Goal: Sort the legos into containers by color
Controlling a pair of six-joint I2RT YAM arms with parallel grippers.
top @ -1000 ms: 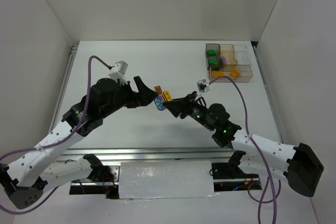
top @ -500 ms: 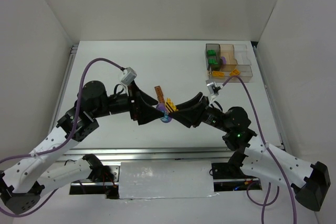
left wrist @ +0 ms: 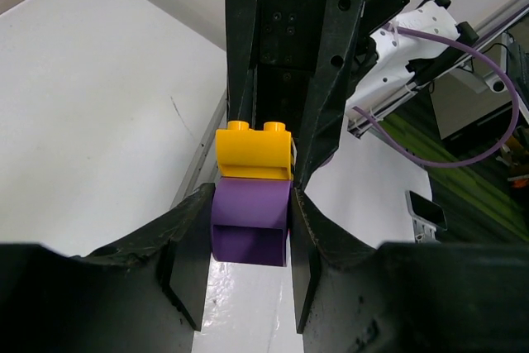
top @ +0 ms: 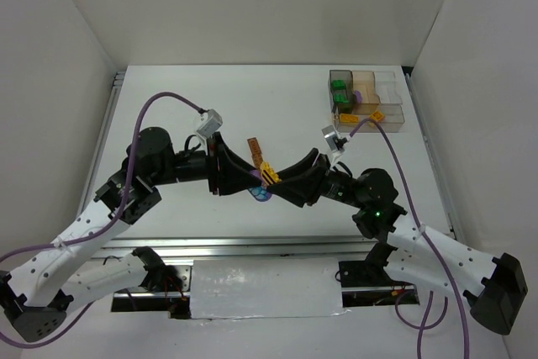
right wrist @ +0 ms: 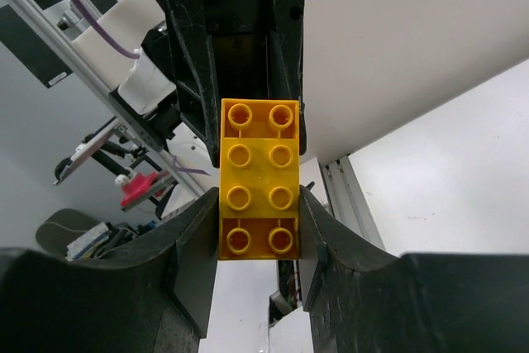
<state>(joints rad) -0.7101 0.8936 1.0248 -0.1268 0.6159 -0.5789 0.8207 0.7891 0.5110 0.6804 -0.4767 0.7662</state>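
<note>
Links: white shells (top: 88,223), small dark holes.
Joints: black housings (top: 154,147); green light (top: 376,213) on right arm (top: 437,245).
Cables: purple cable (top: 168,97) per arm, ending at grey wrist block (top: 208,120).
Fingers: matte black fingers (left wrist: 186,241), scuffed edges.

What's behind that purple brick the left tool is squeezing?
A yellow-orange brick, butted against the purple brick and pinched by the right tool. Whether they are locked together is hidden at the seam.

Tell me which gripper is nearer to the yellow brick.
Right. The right gripper is clamped on the yellow brick itself. The left gripper grips the purple brick joined to it, so it reaches the yellow one only through the purple.
</note>
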